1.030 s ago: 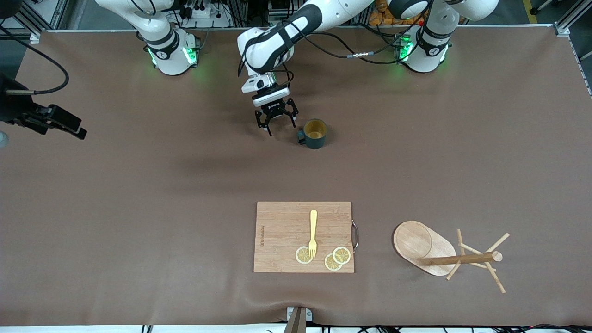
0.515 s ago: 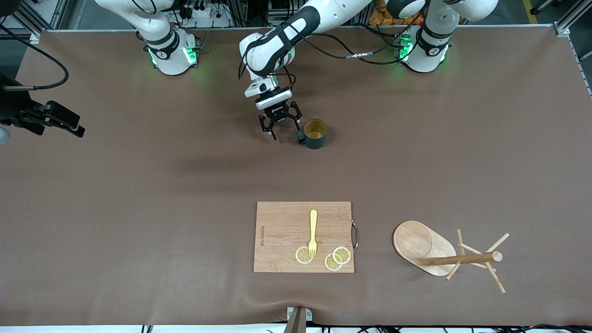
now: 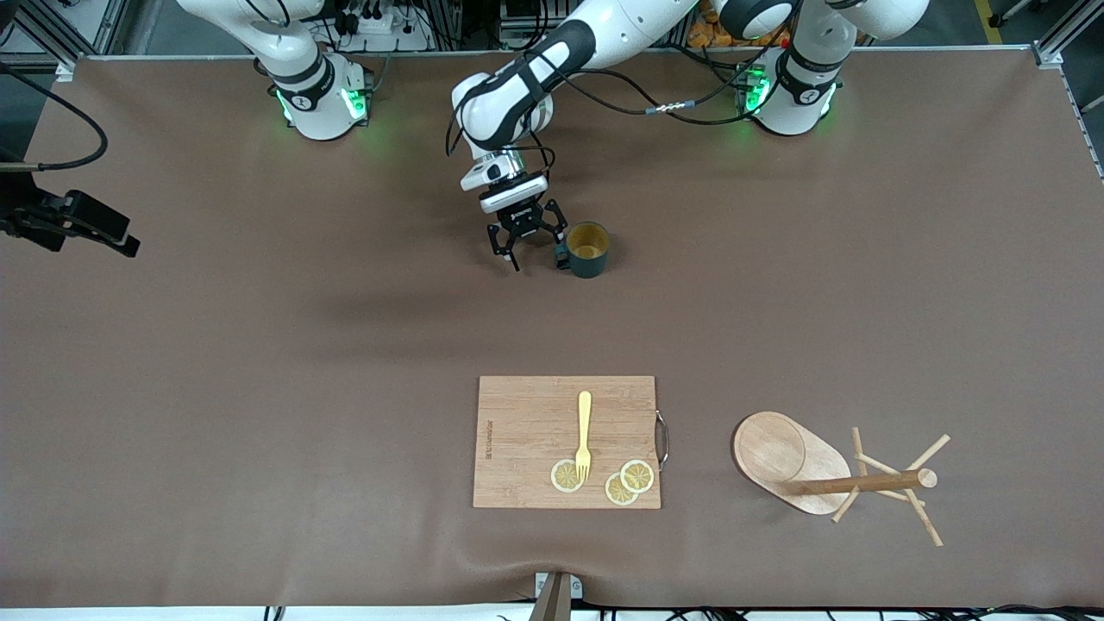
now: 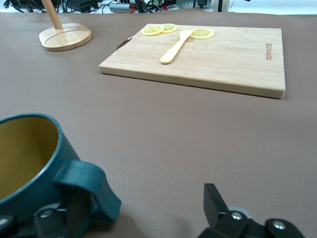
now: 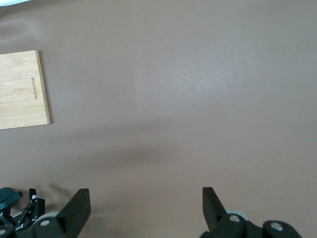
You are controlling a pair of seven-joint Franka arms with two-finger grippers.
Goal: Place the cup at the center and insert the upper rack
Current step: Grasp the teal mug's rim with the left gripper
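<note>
Counter [image 3: 259, 388] positions are given by the clock, with twelve o'clock toward the robots' bases and six toward the front camera.

Nearest the front camera, a rectangular cutting board [image 3: 526, 440] is laid flat. A yellow fork [image 3: 584, 435] is laid on it, with its tines at six o'clock resting on one of three lemon slices [image 3: 638, 475]. At about three o'clock from the board, toward the left arm's end and apart from it, the mug rack [image 3: 780, 453] is found. In the left wrist view its oval base [image 4: 64, 37] is seen flat on the counter, with the pole rising from it. Nothing is hung on its pegs [image 3: 931, 448].

Well apart from both, at about twelve o'clock from the board, the cup [image 3: 589, 250] is set upright on the bare counter. Its yellowish inside is shown and its handle [image 3: 561, 254] is turned to nine o'clock.

The left claw [image 3: 536, 253] is lowered at the cup's nine o'clock, close to the counter. Its jaws are spread wide and nothing is gripped. In the left wrist view the handle is seen between the two fingers [image 4: 218, 203], close to one and well clear of the other.

The right claw [image 5: 143, 201] is held in the air over bare counter toward the right arm's end, at roughly nine o'clock from the cup. It is fully open and empty, and the arm is moving.
</note>
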